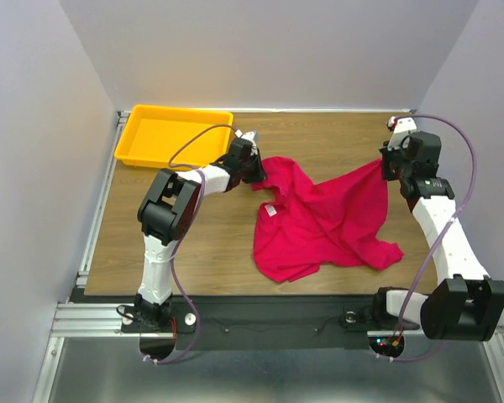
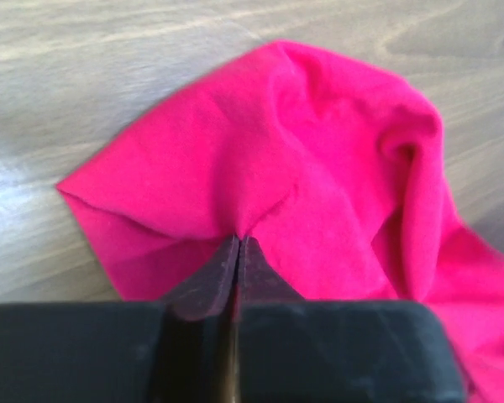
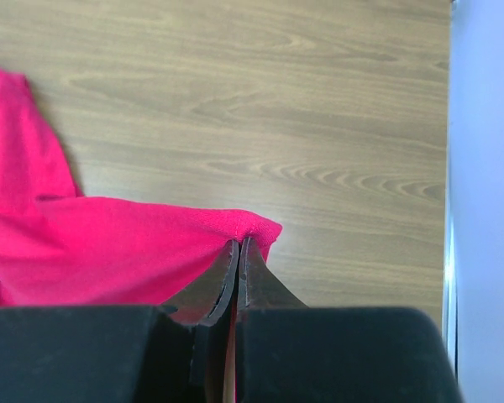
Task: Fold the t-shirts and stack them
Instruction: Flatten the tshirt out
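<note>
One crimson-pink t-shirt (image 1: 328, 218) lies rumpled on the wooden table, its small white neck label (image 1: 270, 210) facing up. At the shirt's far left part, my left gripper (image 1: 257, 172) is shut on the cloth; in the left wrist view the t-shirt (image 2: 319, 168) puckers where the left gripper (image 2: 238, 239) pinches it. My right gripper (image 1: 386, 161) is shut on the shirt's far right corner. The right wrist view shows that hemmed corner of the t-shirt (image 3: 109, 243) clamped in the right gripper (image 3: 239, 243), lifted well off the wood.
A yellow plastic tray (image 1: 143, 155) stands at the far left corner of the table, just behind the left gripper. The table's right edge and a grey wall (image 3: 483, 168) run close to the right gripper. Purple cables loop over both arms.
</note>
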Tool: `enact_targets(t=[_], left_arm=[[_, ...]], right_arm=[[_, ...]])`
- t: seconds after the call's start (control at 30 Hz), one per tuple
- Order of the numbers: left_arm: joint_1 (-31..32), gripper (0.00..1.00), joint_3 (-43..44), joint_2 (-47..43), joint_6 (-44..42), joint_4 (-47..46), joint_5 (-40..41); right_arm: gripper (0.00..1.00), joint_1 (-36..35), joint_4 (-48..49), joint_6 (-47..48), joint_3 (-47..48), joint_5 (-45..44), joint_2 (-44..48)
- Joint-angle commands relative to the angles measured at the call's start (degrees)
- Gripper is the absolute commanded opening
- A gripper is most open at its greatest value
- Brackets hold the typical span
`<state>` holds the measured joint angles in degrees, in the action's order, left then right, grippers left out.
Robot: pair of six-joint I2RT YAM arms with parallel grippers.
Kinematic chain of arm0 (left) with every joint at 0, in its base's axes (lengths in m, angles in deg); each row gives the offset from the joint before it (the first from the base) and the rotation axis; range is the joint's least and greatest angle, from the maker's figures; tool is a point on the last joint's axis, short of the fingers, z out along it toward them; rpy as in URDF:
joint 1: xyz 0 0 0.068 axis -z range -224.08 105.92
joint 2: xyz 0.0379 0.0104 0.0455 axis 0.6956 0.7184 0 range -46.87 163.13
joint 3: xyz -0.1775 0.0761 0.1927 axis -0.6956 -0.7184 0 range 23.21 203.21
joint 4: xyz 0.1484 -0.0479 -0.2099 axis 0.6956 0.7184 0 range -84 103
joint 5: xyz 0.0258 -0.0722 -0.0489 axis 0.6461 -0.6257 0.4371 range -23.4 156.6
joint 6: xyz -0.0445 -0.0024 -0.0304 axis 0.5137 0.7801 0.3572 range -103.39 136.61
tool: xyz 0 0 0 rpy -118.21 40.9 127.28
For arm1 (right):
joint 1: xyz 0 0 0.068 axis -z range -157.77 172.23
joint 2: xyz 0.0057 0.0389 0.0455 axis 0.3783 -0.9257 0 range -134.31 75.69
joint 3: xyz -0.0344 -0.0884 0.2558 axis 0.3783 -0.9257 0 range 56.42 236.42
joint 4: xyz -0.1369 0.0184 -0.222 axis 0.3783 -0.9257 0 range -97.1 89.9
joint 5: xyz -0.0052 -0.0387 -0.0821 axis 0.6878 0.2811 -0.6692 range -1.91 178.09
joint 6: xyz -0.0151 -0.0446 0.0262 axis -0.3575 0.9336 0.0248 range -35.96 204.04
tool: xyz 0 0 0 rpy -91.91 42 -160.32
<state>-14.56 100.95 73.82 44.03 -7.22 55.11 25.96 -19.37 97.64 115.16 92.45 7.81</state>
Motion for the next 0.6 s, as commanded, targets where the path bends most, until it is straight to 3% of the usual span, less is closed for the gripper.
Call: enact_targets(t=[0.0,0.3,0.57], left_arm=[[0.2,0.0,-1.4,-3.9,-2.6,-1.5,-1.2],[-2.1,0.0,-9.3,-18.4,-9.8,-2.3,6.3],[-5.4,0.0,-12.1,-20.1,-10.4,-2.8,3.1]], right_arm=[[0.01,1.0,4.9,-2.9,4.8,-3.6,-0.4],[0.0,3.8,6.2,-3.8,9.3,-9.5,-0.7],[0.01,4.6,7.0,-3.9,8.8,-10.5,-0.8]])
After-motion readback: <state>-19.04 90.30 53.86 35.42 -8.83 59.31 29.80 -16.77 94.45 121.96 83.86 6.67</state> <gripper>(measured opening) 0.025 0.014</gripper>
